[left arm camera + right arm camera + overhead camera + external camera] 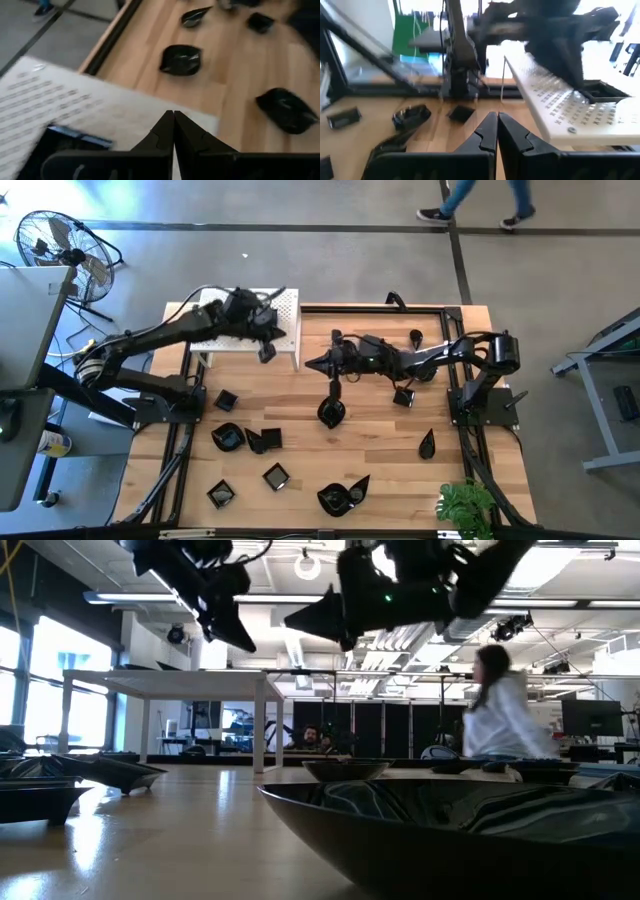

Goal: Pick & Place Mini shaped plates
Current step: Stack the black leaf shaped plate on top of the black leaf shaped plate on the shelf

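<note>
A wooden table (380, 445) is filling the overhead view, with a white perforated stand (283, 315) sitting at its far left corner. The left arm is reaching over that stand, and its left gripper (173, 116) is showing both fingers pressed together, holding nothing. The right arm is stretching leftward across the far middle of the table; its right gripper (497, 117) is likewise showing fingers pinched shut and empty, pointing toward the stand. The mini shaped plates (245, 439) are lying scattered over the table, mostly left of centre, with a few at right. One square dish (70, 145) is resting on the stand. The plates are looking glossy, rigid and light, likely slippery and chippable; pinching a raised rim seems the safest hold.
</note>
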